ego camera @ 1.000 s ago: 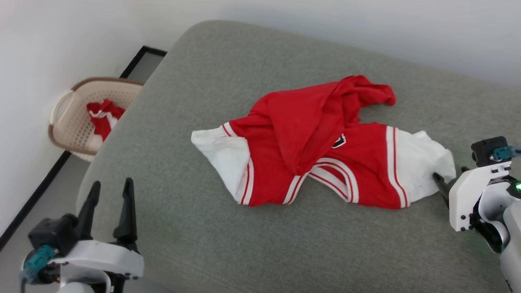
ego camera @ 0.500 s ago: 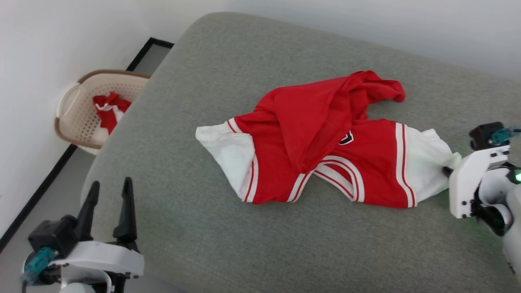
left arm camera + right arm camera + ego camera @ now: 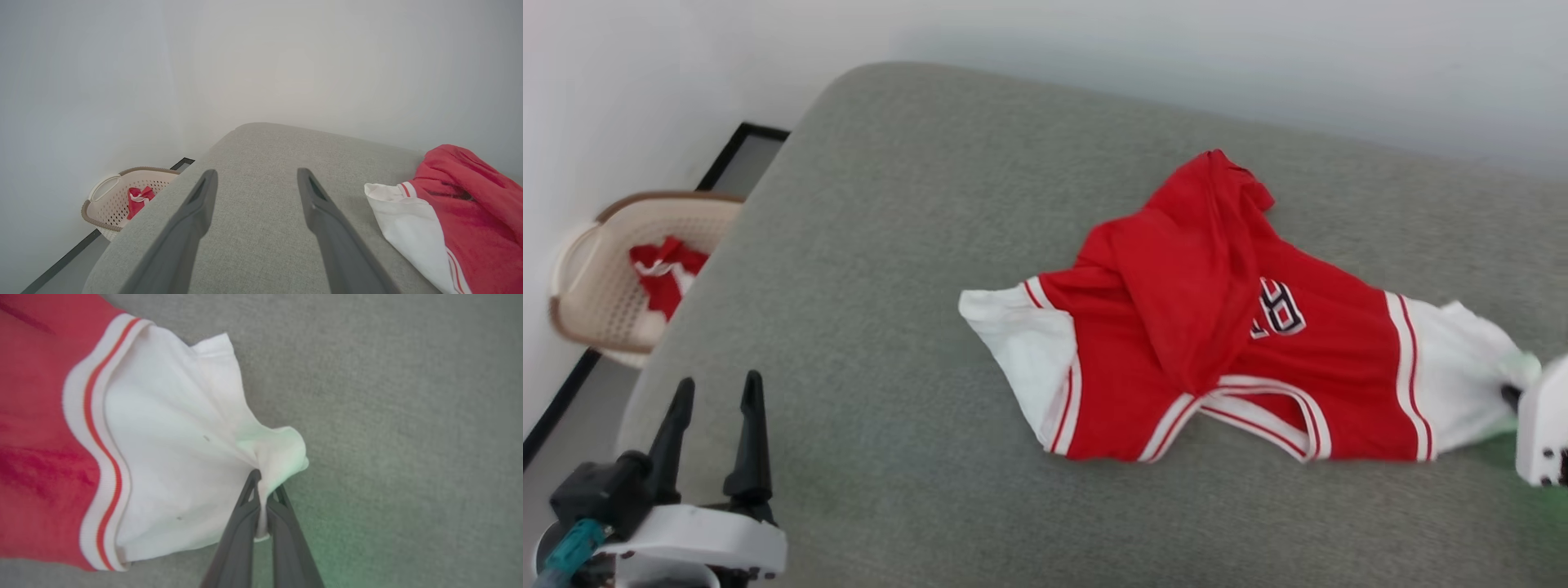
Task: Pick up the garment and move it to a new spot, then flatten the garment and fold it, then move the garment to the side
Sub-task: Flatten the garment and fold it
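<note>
We closed the right gripper (image 3: 264, 485) within the last second. A second ago its fingers stood apart at the tip of the garment's (image 3: 1217, 327) white sleeve (image 3: 171, 428). Now they were clamped flat together with a bunched pinch of that sleeve between them. The cloth ran out from the pinch in taut pleats, so we judged it a real grip and not a brush against the fabric.

The pull had already told on the garment. The sleeve was drawn out to a point towards the right edge of the cushion (image 3: 890, 245). The red flap folded over the chest had slid, and more of the black-and-white number (image 3: 1278, 306) showed than before. The bunched red end at the back of the cushion had also been tugged in closer. Our head camera had swung as well, so we did not read the whole shift in the picture as movement of the cloth.

The garment lay crumpled on the right half of the cushion, the other white sleeve (image 3: 1021, 343) pointing towards the cushion's middle. The left gripper (image 3: 719, 382) hung open and empty over the cushion's near left corner, well apart from the cloth. Off the cushion's left edge, on the floor, stood the basket (image 3: 572, 245) with its small red cloth (image 3: 666, 269), untouched.

We took this as the pick-up step secured. The carry to a new spot could begin, though a one-sleeve hold would likely trail the rest.
</note>
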Controlling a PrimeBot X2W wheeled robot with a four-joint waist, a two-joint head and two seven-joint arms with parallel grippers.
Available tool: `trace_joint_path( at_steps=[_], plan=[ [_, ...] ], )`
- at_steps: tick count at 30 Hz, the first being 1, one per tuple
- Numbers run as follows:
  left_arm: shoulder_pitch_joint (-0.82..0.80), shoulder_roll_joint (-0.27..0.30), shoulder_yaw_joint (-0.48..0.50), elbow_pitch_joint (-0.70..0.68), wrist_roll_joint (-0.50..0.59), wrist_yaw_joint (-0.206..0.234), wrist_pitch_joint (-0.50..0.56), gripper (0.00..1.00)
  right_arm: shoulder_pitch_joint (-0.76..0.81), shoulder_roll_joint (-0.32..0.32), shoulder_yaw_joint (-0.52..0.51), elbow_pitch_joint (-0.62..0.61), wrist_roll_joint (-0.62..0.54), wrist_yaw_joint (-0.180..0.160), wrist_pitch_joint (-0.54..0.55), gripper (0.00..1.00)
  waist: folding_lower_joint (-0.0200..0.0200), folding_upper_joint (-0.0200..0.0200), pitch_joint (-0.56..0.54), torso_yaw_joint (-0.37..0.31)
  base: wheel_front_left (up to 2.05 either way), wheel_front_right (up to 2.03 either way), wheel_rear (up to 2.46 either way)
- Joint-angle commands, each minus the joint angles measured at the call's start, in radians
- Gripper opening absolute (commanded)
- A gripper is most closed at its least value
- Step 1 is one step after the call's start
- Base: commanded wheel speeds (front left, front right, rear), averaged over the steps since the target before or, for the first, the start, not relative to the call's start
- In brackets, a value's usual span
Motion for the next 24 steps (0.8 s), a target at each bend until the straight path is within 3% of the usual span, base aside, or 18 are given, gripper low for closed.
trace_joint_path(
  at_steps=[1, 8, 16, 18, 19, 24],
  plan=[
    [0.017, 0.009, 0.005, -0.005, 0.002, 0.004, 0.003, 1.0, 0.033, -0.01, -0.018, -0.015, 0.0, -0.002, 0.014, 0.0, 0.0, 0.0, -0.031, -0.04, 0.0, 0.0, 0.0],
    [0.046, 0.029, 0.004, -0.025, 0.006, 0.014, 0.024, 1.0, 0.181, -0.009, -0.122, -0.098, -0.008, -0.002, 0.067, 0.0, 0.0, 0.0, -0.064, -0.09, 0.0, 0.0, 0.0],
    [0.044, 0.044, -0.012, -0.052, -0.003, 0.005, 0.059, 1.0, 0.283, 0.05, -0.218, -0.141, -0.072, -0.002, 0.087, 0.0, 0.0, 0.0, -0.072, -0.13, 0.0, 0.0, 0.0],
    [0.035, 0.051, -0.017, -0.06, -0.003, 0.0, 0.074, 1.0, 0.278, 0.07, -0.236, -0.155, -0.094, -0.002, 0.07, 0.44, 0.0, 0.0, -0.071, -0.142, 0.0, 0.0, 0.0],
    [0.028, 0.055, -0.02, -0.064, -0.005, -0.003, 0.082, 1.0, 0.278, 0.079, -0.241, -0.159, -0.105, -0.002, 0.063, 1.0, 0.0, 0.0, -0.071, -0.147, 0.0, 0.0, 0.0],
    [-0.012, 0.091, -0.036, -0.088, -0.012, -0.025, 0.151, 1.0, 0.264, 0.117, -0.254, -0.196, -0.127, -0.002, 0.048, 1.0, 0.0, 0.0, -0.073, -0.181, 0.0, 0.0, 0.0]
  ],
)
